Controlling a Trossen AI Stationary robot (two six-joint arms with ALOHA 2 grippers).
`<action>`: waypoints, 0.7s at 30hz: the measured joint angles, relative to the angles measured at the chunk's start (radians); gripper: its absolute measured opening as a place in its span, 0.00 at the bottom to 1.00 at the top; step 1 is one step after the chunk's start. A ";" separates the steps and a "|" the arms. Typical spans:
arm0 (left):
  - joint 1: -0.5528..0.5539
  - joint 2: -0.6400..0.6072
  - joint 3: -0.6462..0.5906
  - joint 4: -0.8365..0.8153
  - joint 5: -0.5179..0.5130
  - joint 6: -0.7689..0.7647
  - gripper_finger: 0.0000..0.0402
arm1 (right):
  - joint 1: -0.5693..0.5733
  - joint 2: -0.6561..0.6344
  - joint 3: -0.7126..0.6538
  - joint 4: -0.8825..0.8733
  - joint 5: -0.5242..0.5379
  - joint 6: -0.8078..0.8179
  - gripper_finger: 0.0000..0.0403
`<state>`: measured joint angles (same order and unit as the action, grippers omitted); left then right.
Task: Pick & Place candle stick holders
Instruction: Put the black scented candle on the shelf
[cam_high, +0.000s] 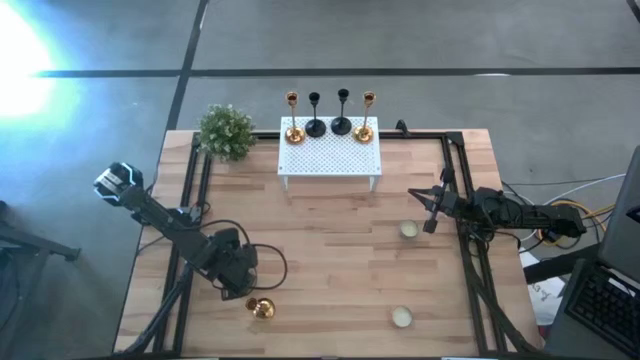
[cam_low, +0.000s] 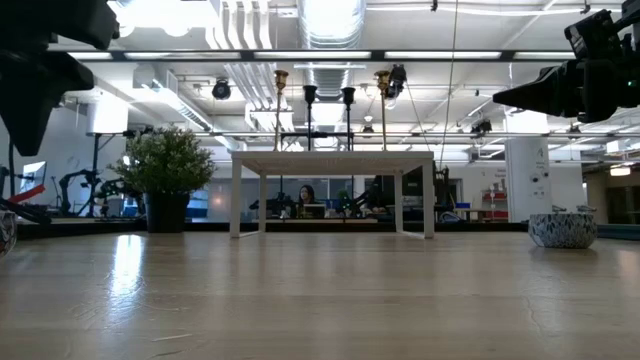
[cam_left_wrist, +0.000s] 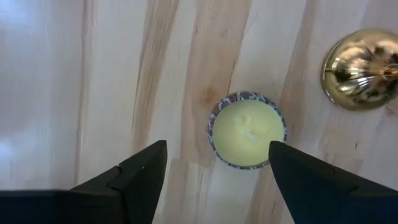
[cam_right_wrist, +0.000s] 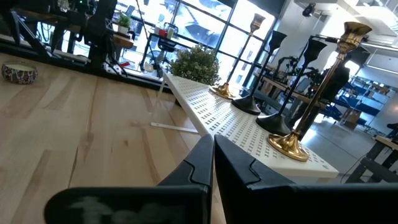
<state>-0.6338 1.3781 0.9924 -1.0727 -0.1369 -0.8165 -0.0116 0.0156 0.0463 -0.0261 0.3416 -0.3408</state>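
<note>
Currently 4 candle stick holders (cam_high: 328, 116) stand upright on the rack (cam_high: 330, 157); left end effector (cam_left_wrist: 214, 165) spread, empty; right end effector (cam_right_wrist: 213, 163) closed, empty.

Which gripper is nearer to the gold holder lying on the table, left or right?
Left. The left gripper is just beside the gold holder at the table's near edge; the right gripper is far across the table from it.

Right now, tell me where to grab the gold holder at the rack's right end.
Take the gold holder by its slim stem, midway between flared base and cup, coming level from the rack's open right end: it stands upright, with a black holder close on its other side. The right tool is shut, so open it first.
</note>
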 joint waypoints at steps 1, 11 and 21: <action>0.000 0.000 0.000 0.000 0.000 -0.001 0.72 | 0.000 0.000 0.000 0.000 0.000 0.000 0.02; 0.000 0.000 0.000 0.010 0.010 -0.050 0.72 | 0.000 0.000 0.000 0.000 0.000 0.000 0.02; 0.000 0.000 -0.059 0.107 0.079 -0.050 0.72 | 0.000 0.000 0.000 0.000 0.000 0.000 0.02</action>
<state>-0.6335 1.3785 0.9337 -0.9655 -0.0582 -0.8666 -0.0116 0.0154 0.0463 -0.0261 0.3416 -0.3408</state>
